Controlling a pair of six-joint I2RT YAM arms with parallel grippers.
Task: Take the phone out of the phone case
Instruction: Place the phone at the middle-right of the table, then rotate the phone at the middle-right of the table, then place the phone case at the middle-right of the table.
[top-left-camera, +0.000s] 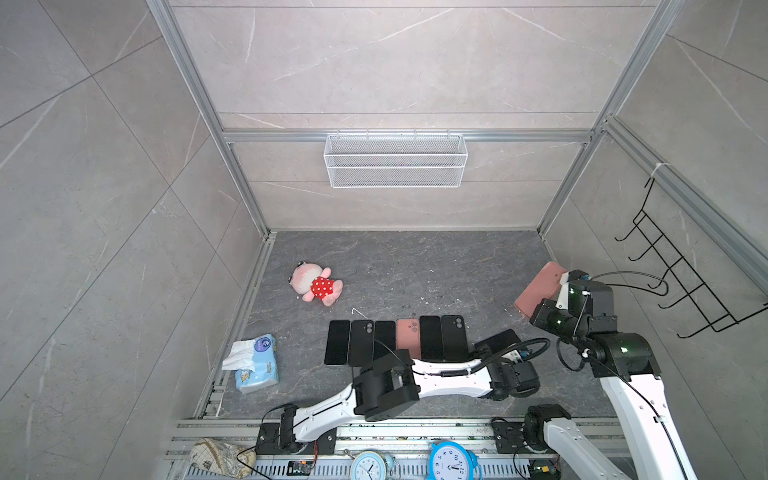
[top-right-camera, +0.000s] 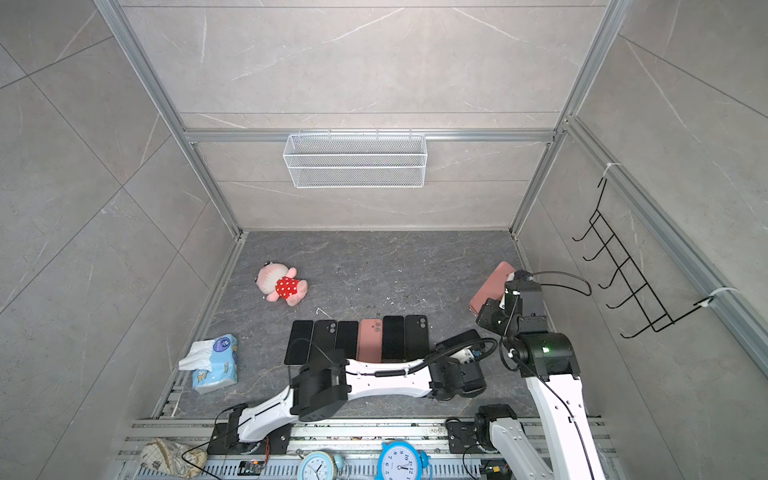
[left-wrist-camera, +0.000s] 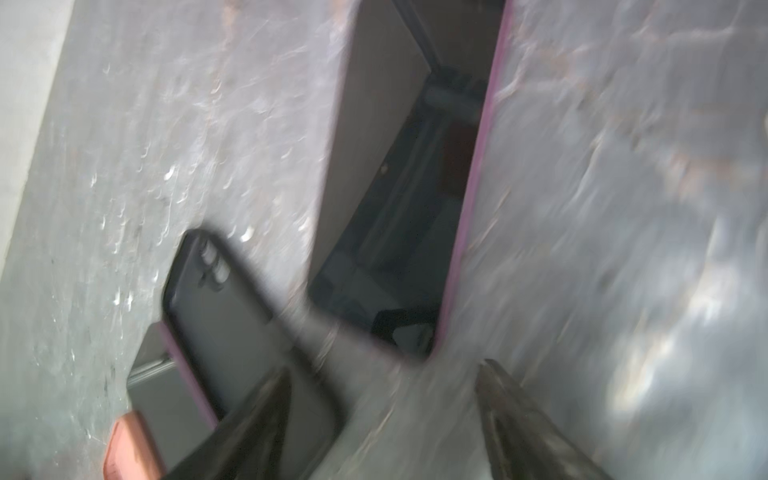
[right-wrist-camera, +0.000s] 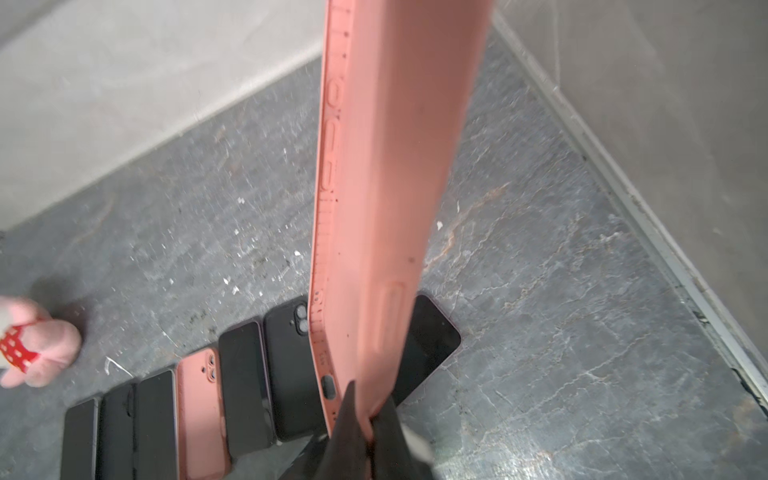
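Now: pink case up in R fingers, phone flat on tabletop

R fingers (right-wrist-camera: 351, 432) are pinched tight on one short end of the pink phone case (right-wrist-camera: 395, 166). Case is lifted clear of the tabletop (top-left-camera: 415, 270) and tilted, on the robot's right side near the side wall. Its hollow inside + inner side wall show, so it's empty.

L fingers (left-wrist-camera: 266, 415) are spread wide w/ nothing btwn them, aimed at bare tabletop just short of one end of the phone (left-wrist-camera: 395, 208). L wrist view is blurred, but no contact shows.

Phone lies screen up, dark glass w/ thin pinkish rim. It sits skewed, just beside the right end of the row (top-left-camera: 384, 340), well apart from the raised case.

Row = six flat items side by side, mid-tabletop:
- three dark screens
- two black backs w/ camera cutouts; the last one (top-left-camera: 453, 336) is nearest the phone
- one pink back (top-left-camera: 408, 338)

Other stuff:
- plush toy (top-left-camera: 316, 284) further back on the left
- tissue pack (top-left-camera: 255, 363) at the left edge
- wire basket (top-left-camera: 395, 160) on the back wall
- hook rack (top-left-camera: 681, 274) on the right wall
- two blue clocks (top-left-camera: 453, 461) on the front rail
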